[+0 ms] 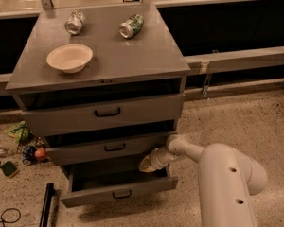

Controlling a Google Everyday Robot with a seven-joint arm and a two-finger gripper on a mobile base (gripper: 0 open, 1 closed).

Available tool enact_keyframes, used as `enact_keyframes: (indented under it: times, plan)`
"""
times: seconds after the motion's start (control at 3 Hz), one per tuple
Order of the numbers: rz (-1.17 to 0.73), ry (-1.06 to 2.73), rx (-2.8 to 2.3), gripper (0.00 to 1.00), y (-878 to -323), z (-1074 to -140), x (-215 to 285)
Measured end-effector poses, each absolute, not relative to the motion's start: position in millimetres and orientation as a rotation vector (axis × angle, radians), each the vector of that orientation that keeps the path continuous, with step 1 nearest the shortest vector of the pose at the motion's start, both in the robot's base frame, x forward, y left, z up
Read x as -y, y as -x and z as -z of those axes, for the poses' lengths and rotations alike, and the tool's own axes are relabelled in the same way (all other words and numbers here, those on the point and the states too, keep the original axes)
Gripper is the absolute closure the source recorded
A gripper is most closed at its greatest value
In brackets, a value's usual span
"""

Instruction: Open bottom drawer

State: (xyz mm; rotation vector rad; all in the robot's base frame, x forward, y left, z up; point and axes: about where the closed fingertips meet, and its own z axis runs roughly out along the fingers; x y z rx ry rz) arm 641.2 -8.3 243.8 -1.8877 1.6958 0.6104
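Observation:
The grey cabinet point(132, 65) has three drawers. The bottom drawer point(118, 192) stands pulled out toward me, its dark inside showing, with a small black loop handle point(121, 194) on its shallow front panel. The middle drawer point(104, 149) and top drawer point(104, 114) are shut. My gripper point(147, 164) is at the end of the white arm point(217, 174), reaching in from the right, just above the right rear part of the open bottom drawer and under the middle drawer's front.
On the cabinet top lie a white bowl point(69, 57) and two cans point(74, 22) point(131, 26). Litter point(21, 143) lies on the floor to the left. A black bar point(47, 205) lies at lower left. Speckled floor extends to the right.

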Motion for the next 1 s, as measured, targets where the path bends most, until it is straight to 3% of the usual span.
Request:
enact_keyframes:
  times: [1.0]
  plan:
    - [-0.535,1.957,-1.764,1.0,-624.5,-166.6,-32.4]
